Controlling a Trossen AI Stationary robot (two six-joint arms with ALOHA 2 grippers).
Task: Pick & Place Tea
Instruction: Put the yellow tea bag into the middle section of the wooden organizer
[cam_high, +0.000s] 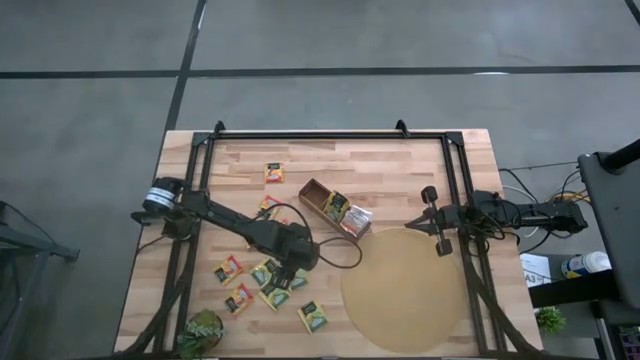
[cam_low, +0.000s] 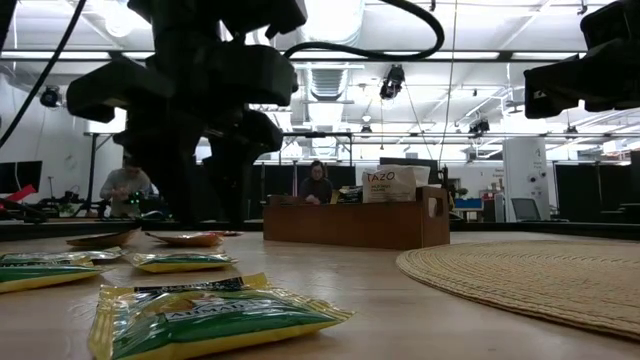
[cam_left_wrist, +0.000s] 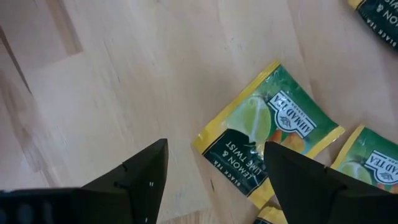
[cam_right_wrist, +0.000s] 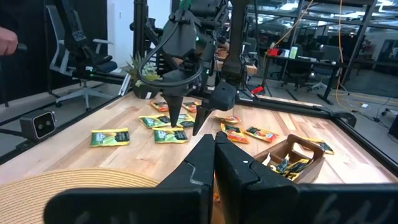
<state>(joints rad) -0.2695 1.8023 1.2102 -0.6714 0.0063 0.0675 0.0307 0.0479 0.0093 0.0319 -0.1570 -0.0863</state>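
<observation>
Left gripper (cam_high: 288, 268) hanging over the loose cluster of small flat green-yellow tea sachets (cam_high: 272, 283) on the pale wooden bench (cam_high: 420, 165); fingers (cam_left_wrist: 134, 177) spread wide and released, straddling one green lemon-lime sachet (cam_left_wrist: 267, 143) lying flat beneath them — nothing grasped yet; whether the tips are touching the wood, cannot tell.

Right gripper (cam_right_wrist: 214, 149) is waiting at the bench's right side, just beyond the edge of the big round woven tan mat (cam_high: 405, 290), jaws clenched on nothing.

Progress, as judged: the brown oblong wooden box (cam_high: 332, 207) is already holding a few sachets, one white-labelled packet (cam_low: 388, 185) standing up in it in the low view; so some placing looks done. Most is left — several green-yellow sachets lying near the left gripper, orange-red sachets (cam_high: 274, 172) scattered toward the bench's far side and one near the left arm, another sachet (cam_high: 312, 317) lying close to the mat. The mat itself is carrying nothing visible.

Step in hand, likely: closing on the lemon-lime sachet, then carrying it toward the box.
</observation>
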